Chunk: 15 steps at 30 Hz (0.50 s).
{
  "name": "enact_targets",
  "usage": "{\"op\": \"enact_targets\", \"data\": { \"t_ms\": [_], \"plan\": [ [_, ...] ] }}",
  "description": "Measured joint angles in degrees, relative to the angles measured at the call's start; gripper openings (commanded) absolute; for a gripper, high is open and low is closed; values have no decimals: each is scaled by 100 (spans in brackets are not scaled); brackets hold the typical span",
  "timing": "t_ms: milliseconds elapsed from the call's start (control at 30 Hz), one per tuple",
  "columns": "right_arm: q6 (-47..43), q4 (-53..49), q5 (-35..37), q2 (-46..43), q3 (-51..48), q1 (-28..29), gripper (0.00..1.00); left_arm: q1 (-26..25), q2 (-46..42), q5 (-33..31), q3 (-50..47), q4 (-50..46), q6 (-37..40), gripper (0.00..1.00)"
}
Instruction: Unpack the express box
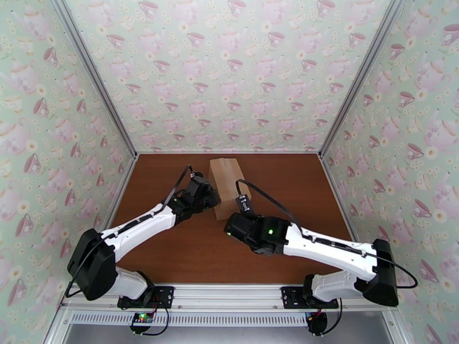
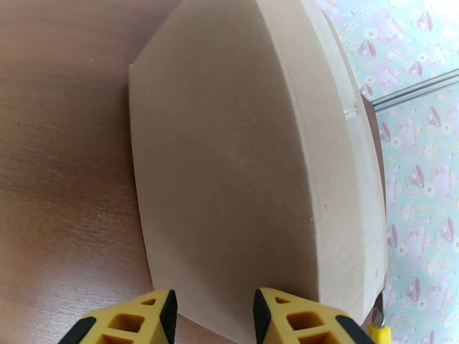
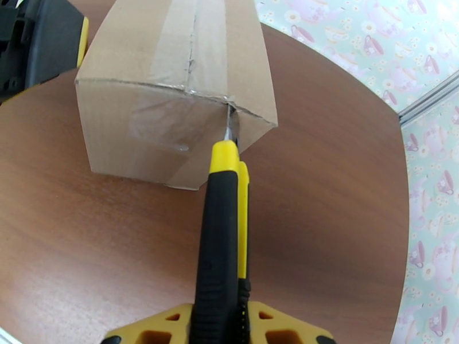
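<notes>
The express box (image 1: 225, 182) is a plain brown carton lying lengthwise in the middle of the table, with a clear tape seam (image 3: 192, 35) along its top. My right gripper (image 3: 221, 325) is shut on a yellow-and-black utility knife (image 3: 224, 225). The knife's blade tip (image 3: 229, 122) touches the top edge of the box's near end, at the seam. My left gripper (image 2: 215, 316) is open, its yellow fingers (image 2: 155, 316) close against the box's left side (image 2: 241, 167). From above, the left gripper (image 1: 207, 196) sits beside the box and the right gripper (image 1: 238, 218) just in front of it.
The brown wooden table (image 1: 172, 259) is walled on three sides by teacup-patterned panels (image 1: 229, 70) with metal corner posts (image 1: 356, 81). Bare wood lies to the right of the box (image 3: 321, 196) and in front of both arms.
</notes>
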Motion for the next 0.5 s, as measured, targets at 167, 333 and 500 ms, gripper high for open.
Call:
{"op": "enact_targets", "data": {
  "t_ms": [167, 333, 500],
  "plan": [
    [-9, 55, -127, -164, -144, 7, 0, 59, -26, 2, 0, 2, 66, 43],
    [-44, 76, -234, -337, -216, 7, 0, 68, -55, 4, -17, 7, 79, 43],
    [-109, 44, -402, -520, -221, 7, 0, 68, -251, 4, -256, 42, 61, 43]
  ]
}}
